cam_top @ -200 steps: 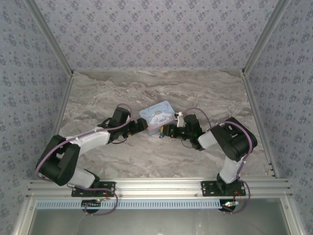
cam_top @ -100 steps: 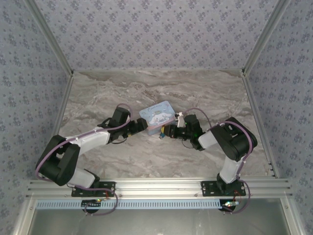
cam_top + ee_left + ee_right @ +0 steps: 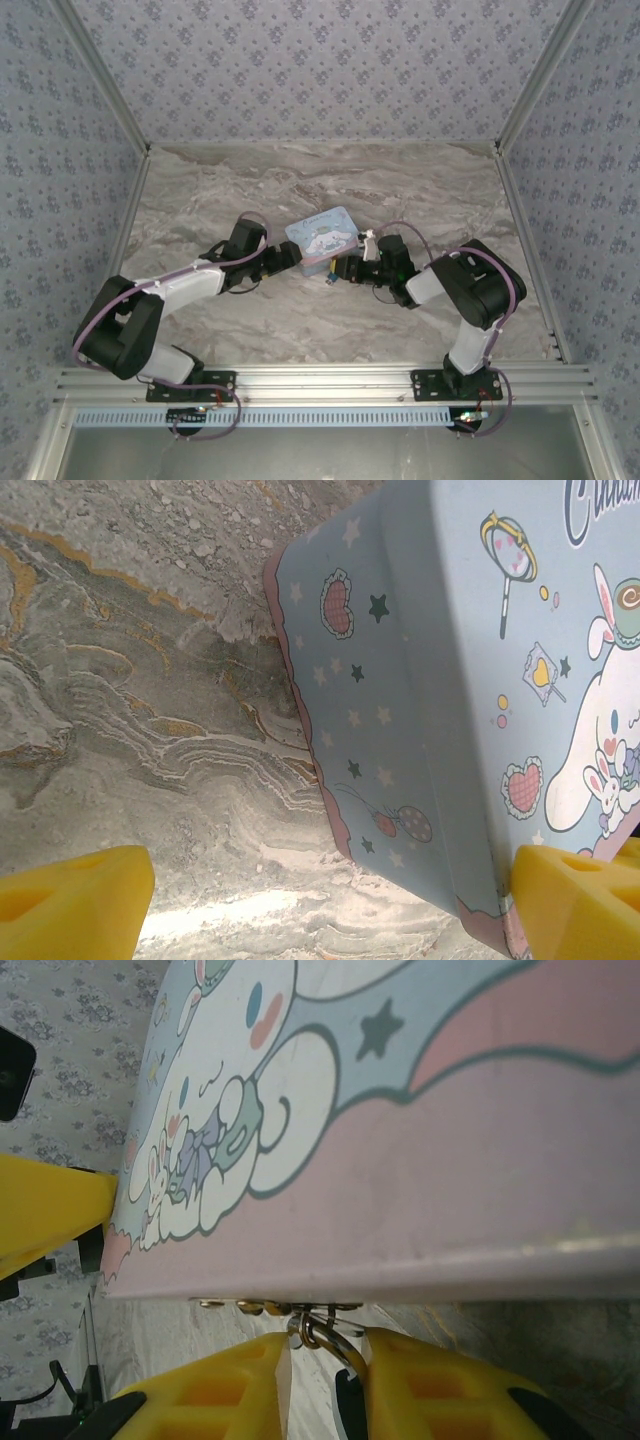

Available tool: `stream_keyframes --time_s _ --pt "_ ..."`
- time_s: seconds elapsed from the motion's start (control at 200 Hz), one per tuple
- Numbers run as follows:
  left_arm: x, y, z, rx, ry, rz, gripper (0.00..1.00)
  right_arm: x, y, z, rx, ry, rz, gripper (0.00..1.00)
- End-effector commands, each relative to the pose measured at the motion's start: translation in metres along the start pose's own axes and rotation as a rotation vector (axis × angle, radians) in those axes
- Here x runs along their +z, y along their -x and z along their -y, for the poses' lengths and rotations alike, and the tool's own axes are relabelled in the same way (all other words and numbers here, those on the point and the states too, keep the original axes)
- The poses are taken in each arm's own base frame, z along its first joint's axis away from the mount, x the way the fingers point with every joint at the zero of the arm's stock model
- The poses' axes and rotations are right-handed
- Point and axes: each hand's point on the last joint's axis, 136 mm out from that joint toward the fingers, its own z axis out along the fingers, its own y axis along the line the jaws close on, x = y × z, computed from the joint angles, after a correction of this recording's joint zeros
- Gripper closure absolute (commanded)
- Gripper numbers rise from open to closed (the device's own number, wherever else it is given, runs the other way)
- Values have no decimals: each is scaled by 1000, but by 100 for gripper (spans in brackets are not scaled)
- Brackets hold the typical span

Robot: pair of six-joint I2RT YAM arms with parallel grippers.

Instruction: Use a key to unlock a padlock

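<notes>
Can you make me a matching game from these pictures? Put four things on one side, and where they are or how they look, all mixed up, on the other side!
Things:
1. rectangular light-blue cartoon-printed tin
2. small silvery metal ring
3. grey-veined marble tabletop
4. left gripper

Matches:
A. carries the tin
B. open, yellow fingers far apart
C. lies between the two arms
D. sits between the fingertips of the right gripper

Pairs: 1-C, 2-D, 3-A, 4-B
</notes>
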Motion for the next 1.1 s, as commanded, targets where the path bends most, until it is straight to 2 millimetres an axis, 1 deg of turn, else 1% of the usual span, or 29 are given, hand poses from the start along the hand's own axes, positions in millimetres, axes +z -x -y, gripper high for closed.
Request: stream_keyframes --time_s 0.0,0.125,0.155,0.21,0.565,0.804,1.094 --pt "-2 -14 -15 2 65 -38 8 -2 -4 -4 -15 26 -10 74" --pt "-1 -14 -15 1 65 -38 8 -2 -6 -3 -15 23 -14 79" --pt "-2 -13 -15 1 65 -37 8 -2 -5 -3 -15 24 -13 82" --pt "-2 -13 -15 2 64 -37 8 -1 -5 -3 -15 24 -15 84" --pt "-3 -14 -16 3 68 -36 8 -2 -2 -1 -8 13 6 95" --pt "-3 -14 -18 4 77 -35 8 -6 2 0 -4 0 30 97" --pt "-2 -15 -20 3 82 -37 8 -15 8 0 -1 -11 63 97"
